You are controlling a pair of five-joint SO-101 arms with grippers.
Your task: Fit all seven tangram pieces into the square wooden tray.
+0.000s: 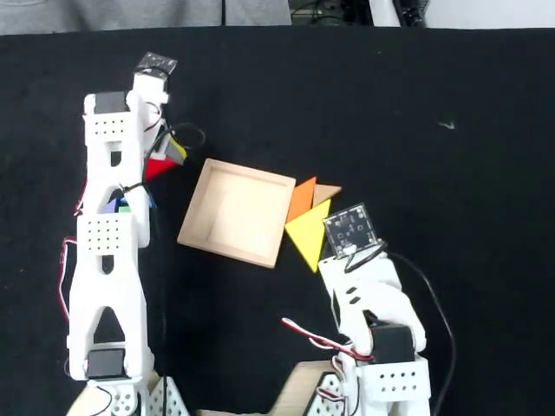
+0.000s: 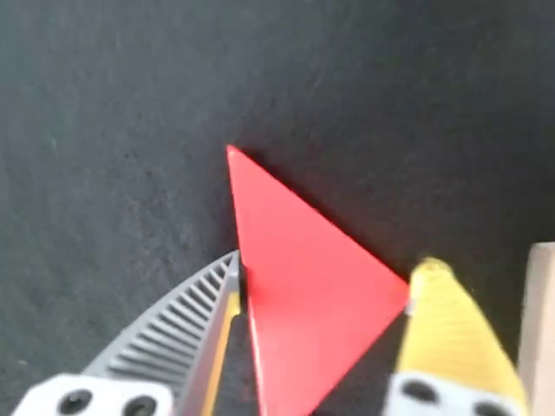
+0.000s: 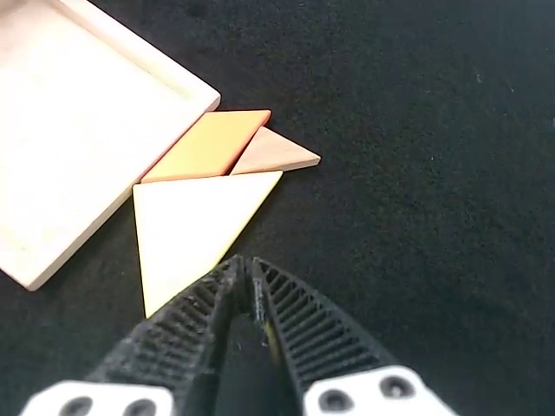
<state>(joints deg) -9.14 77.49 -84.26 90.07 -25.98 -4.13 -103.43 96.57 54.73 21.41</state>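
The square wooden tray (image 1: 238, 212) lies empty mid-table, and its corner (image 3: 78, 147) is close to my right gripper. A red triangle (image 2: 303, 269) sits between the grey and yellow fingers of my left gripper (image 2: 329, 269), which is closing on it. This happens just left of the tray (image 2: 542, 329), where the red triangle (image 1: 157, 167) pokes out under the left gripper (image 1: 166, 156). An orange piece (image 3: 208, 145), a tan triangle (image 3: 273, 153) and a yellow triangle (image 3: 195, 221) lie against the tray's right side. My right gripper (image 3: 247, 269) is shut and empty over the yellow triangle's edge.
Blue and green pieces (image 1: 121, 205) peek out from under the left arm (image 1: 108, 251). The right arm (image 1: 373, 303) stands at the front, right of the tray. Black cloth covers the table, with open room at the back and far right.
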